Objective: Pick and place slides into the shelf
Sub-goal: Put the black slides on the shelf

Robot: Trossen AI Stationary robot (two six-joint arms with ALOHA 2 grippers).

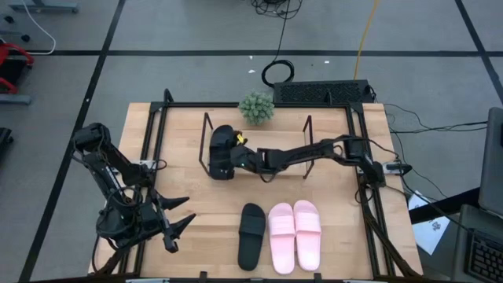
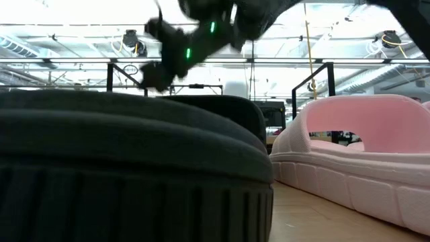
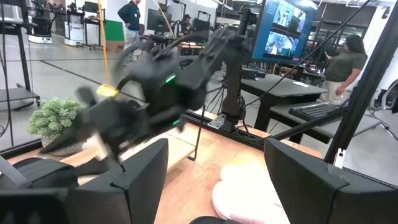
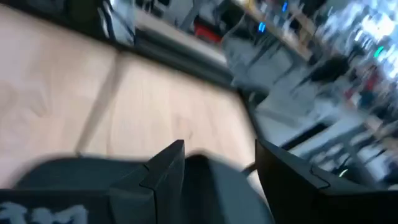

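Black slide [image 1: 222, 152] lies in the shelf [image 1: 206, 134] under the right gripper [image 1: 233, 158], fingers spread. 3 slides wait near the table's front. Foam likely light, squashy; pinch the strap. Left gripper [image 1: 178, 226] gapes.

I count four slides: two black and two pink. One black slide [image 1: 222, 152] lies in the shelf [image 1: 308, 146]; in front of the shelf lie one black slide [image 1: 251, 235] and two pink slides [image 1: 295, 234] side by side. One small plant [image 1: 256, 108] stands behind the shelf.
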